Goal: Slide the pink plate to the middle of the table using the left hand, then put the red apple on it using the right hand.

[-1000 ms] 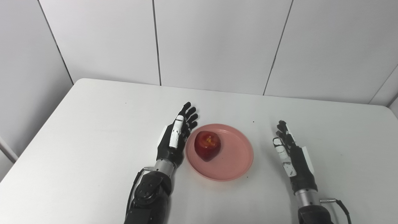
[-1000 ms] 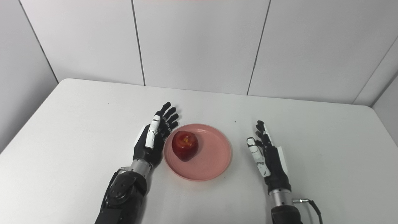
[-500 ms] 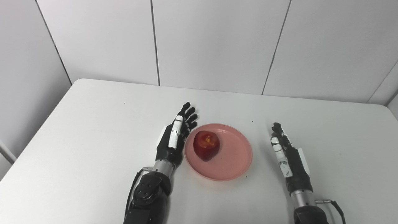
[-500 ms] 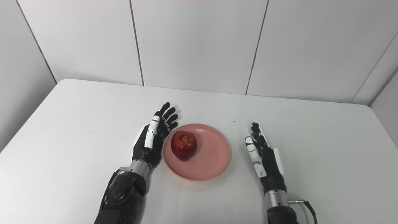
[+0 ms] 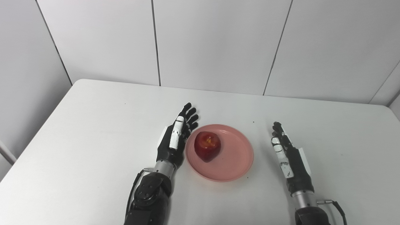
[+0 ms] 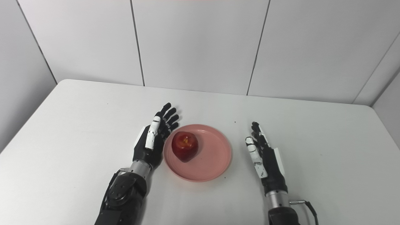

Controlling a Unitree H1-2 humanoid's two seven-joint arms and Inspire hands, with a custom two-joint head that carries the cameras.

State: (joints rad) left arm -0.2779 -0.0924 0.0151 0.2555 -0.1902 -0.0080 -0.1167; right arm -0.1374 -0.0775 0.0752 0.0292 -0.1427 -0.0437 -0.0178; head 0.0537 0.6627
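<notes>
The pink plate [image 5: 219, 153] lies flat near the middle of the white bench [image 5: 78, 134], and the red apple [image 5: 207, 146] sits on its left half, inside the rim. The apple stands with the stem hollow turned up and shows a small yellow patch on the top.

My left robot hand [image 5: 175, 140] is just beside the left edge of the plate, standing on its side with the palm toward the plate. Its fingers [image 5: 188, 115] are stretched out and a little spread, and they hold nothing. I cannot tell if the hand touches the rim or is only very close to it.

My right robot hand [image 5: 289, 156] is on the right side of the plate, apart from it, with bare bench between them. It is also on its side with the fingers straight, close to one another, pointing away from me, and it is empty.

A white panelled wall [image 5: 218, 43] stands behind the bench.
</notes>
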